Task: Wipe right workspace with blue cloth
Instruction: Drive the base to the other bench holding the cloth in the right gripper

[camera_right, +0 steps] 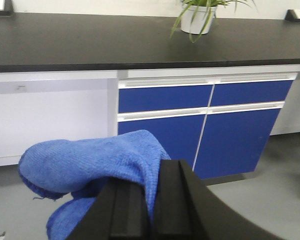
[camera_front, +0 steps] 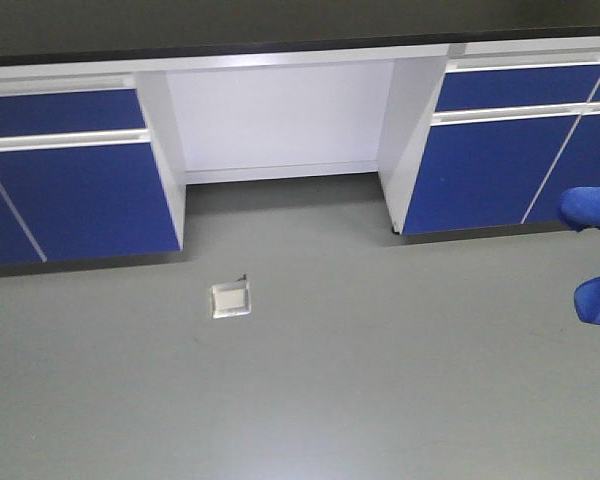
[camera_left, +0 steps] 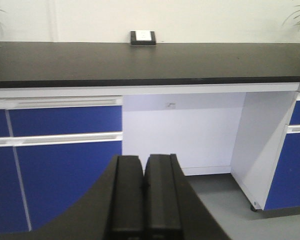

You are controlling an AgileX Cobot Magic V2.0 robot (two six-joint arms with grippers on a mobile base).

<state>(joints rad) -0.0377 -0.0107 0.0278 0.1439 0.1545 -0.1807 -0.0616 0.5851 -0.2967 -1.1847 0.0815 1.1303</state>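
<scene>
Our right tool [camera_right: 151, 205] grips the blue cloth [camera_right: 85, 160] before the front edge of the desk [camera_right: 65, 42]; the front view cuts most of the cloth off. Our left tool [camera_left: 144, 197] is pressed together, empty.

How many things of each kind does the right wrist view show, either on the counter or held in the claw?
blue cloth, held in the right claw: 1
potted plant: 1
small boxes on the counter: 2
Total: 4
</scene>
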